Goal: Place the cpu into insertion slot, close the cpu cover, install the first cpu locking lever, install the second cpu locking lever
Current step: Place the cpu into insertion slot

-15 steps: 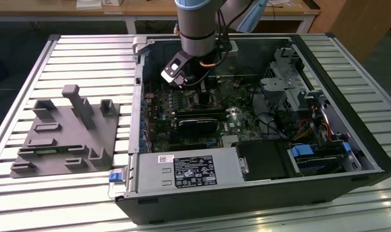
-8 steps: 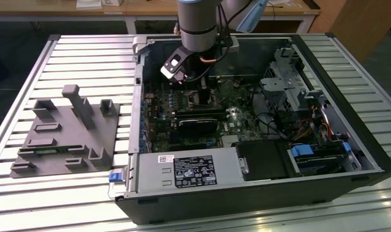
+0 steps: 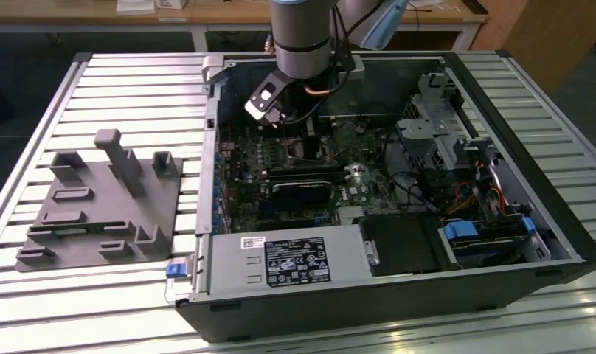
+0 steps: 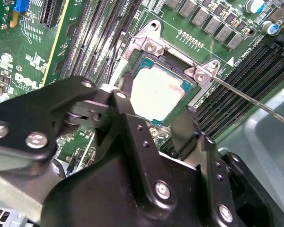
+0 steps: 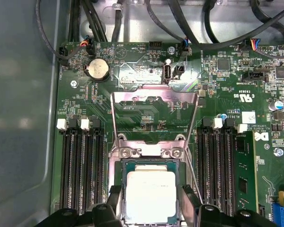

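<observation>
one cpu (image 5: 150, 196) in slot (image 5: 124, 179), one cover (image 5: 154, 96) open

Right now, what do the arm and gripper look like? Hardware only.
The arm is a silvery-grey cylinder with a dark band near its end and a light blue cap at the joint above. A black-and-white module sits at the wrist, beside a copper-coloured fitting. In the second wrist view, the gripper is matt black: flat linked plates with silver screw heads.

Bright glare washes out the cpu (image 4: 156, 92).
</observation>
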{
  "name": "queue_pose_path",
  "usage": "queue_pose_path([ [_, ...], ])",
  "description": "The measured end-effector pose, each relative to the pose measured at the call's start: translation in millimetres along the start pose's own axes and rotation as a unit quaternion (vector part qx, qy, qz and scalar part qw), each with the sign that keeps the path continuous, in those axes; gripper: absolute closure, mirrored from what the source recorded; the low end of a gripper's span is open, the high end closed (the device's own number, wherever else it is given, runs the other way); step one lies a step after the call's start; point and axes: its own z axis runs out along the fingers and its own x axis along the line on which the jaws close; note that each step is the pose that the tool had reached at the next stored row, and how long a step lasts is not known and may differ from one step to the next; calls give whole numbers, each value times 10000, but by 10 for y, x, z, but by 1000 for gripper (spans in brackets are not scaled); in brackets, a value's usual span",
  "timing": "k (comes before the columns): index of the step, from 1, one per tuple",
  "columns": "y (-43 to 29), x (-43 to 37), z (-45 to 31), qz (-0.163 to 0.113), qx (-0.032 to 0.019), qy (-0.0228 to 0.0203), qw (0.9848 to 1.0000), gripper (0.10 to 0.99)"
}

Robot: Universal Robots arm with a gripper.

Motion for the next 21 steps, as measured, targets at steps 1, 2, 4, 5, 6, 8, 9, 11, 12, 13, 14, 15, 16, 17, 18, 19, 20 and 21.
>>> queue_pose_path([
  [1, 0, 0, 0, 0, 0, 0, 10000, 494],
  [2, 0, 0, 0, 0, 0, 0, 10000, 557],
  [4, 0, 0, 0, 0, 0, 0, 10000, 616],
  [5, 0, 0, 0, 1, 0, 0, 10000, 675],
  [6, 0, 0, 0, 1, 0, 0, 10000, 675],
  [8, 0, 0, 0, 1, 0, 0, 10000, 792],
  [9, 0, 0, 0, 1, 0, 0, 10000, 792],
  [11, 0, 0, 0, 1, 0, 0, 10000, 910],
  [12, 0, 0, 0, 1, 0, 0, 10000, 969],
  [13, 0, 0, 0, 2, 0, 0, 10000, 969],
  [14, 0, 0, 0, 2, 0, 0, 10000, 969],
  [15, 0, 0, 0, 2, 0, 0, 10000, 980],
  [16, 0, 0, 0, 2, 0, 0, 10000, 980],
  [17, 0, 0, 0, 2, 0, -1, 10000, 980],
  [18, 3, 0, 1, 2, 19, 0, 10000, 980],
  [19, 23, 0, 3, 3, 106, -2, 9999, 980],
  [20, 33, 0, 5, 4, 150, -2, 9999, 980],
  [21, 43, 0, 6, 5, 189, -2, 9998, 980],
])
